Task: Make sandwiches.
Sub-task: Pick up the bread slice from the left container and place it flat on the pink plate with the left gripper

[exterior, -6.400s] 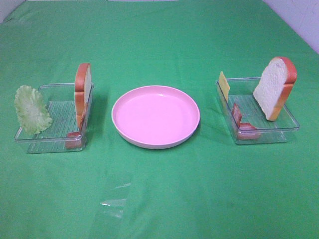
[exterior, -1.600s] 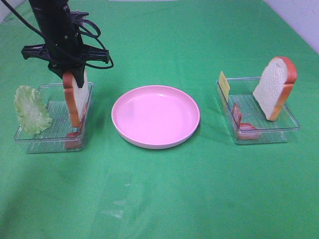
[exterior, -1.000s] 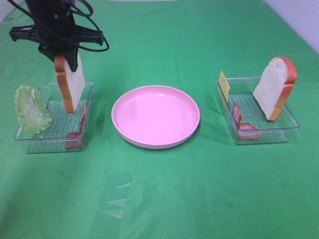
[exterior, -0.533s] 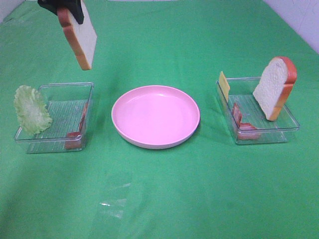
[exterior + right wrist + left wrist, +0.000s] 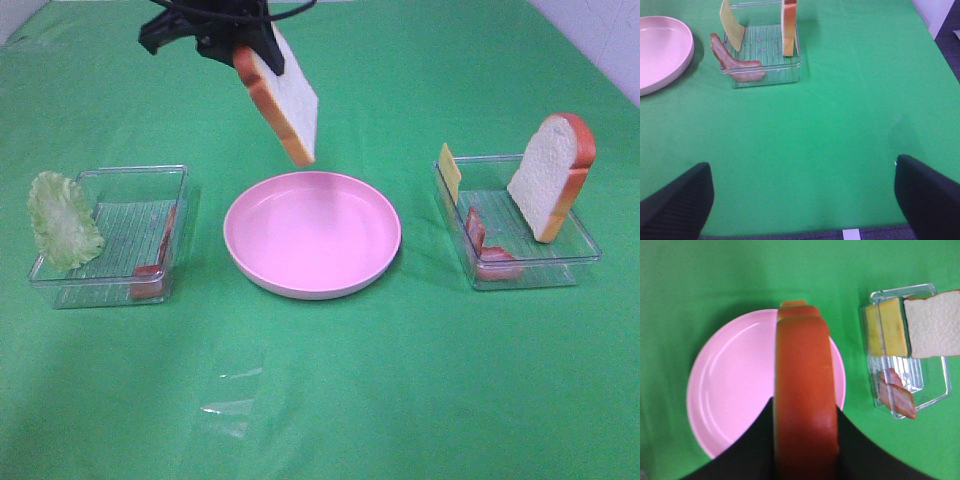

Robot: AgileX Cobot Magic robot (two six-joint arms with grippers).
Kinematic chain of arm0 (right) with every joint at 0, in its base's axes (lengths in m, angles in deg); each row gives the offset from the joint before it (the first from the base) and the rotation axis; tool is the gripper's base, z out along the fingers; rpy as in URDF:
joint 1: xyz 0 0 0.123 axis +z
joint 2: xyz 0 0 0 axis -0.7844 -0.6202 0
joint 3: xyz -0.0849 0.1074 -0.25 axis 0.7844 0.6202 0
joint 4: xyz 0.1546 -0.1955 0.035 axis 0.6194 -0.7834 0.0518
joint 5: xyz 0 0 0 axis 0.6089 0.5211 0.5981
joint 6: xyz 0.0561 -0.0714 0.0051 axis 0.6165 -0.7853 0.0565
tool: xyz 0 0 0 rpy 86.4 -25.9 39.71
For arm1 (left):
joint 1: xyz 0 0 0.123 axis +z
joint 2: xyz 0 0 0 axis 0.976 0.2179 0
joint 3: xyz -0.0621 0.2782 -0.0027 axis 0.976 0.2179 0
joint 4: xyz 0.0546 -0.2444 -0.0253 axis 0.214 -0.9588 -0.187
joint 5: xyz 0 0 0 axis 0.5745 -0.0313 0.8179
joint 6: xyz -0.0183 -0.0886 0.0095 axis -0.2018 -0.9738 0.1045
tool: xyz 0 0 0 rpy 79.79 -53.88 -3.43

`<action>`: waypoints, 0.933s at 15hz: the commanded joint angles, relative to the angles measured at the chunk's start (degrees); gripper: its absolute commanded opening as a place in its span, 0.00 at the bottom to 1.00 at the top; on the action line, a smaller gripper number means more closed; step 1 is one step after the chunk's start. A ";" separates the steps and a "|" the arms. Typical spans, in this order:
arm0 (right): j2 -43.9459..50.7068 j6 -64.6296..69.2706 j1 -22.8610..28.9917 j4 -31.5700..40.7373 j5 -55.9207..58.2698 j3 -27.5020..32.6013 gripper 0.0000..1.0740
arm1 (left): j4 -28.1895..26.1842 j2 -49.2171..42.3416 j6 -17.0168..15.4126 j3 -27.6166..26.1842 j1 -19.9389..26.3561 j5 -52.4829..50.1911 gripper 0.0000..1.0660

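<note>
Left fingers pinch bread slice (one of two) above single plate; right fingers spread.

A: Desk surface?
B: Green cloth, lightly creased.
A: Items on it?
B: Round pink plate at centre. Clear ribbed left tray on one side of it, clear right tray on the other. Both near the plate, neither touching it.

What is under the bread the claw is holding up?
The pink plate lies below the bread, and what shows of it is bare. The bread covers a strip of it, which can't be seen.
</note>
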 commanded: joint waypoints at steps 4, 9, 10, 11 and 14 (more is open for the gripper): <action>1.49 0.40 -0.23 -0.17 -0.06 0.34 0.90 | -1.15 6.88 0.40 -0.11 -6.30 -2.81 0.07; 1.49 0.40 -0.23 -0.17 -0.06 0.34 0.90 | -1.78 11.57 -0.23 -0.11 -6.47 -3.95 0.07; 1.49 0.40 -0.23 -0.17 -0.06 0.34 0.90 | -2.23 12.15 -0.23 -0.11 -6.47 -4.98 0.07; 1.49 0.40 -0.23 -0.17 -0.06 0.34 0.90 | -2.81 12.78 -0.23 -0.11 -6.47 -6.02 0.07; 1.49 0.40 -0.23 -0.17 -0.06 0.34 0.90 | -4.01 13.98 0.00 -0.11 -6.47 -8.02 0.07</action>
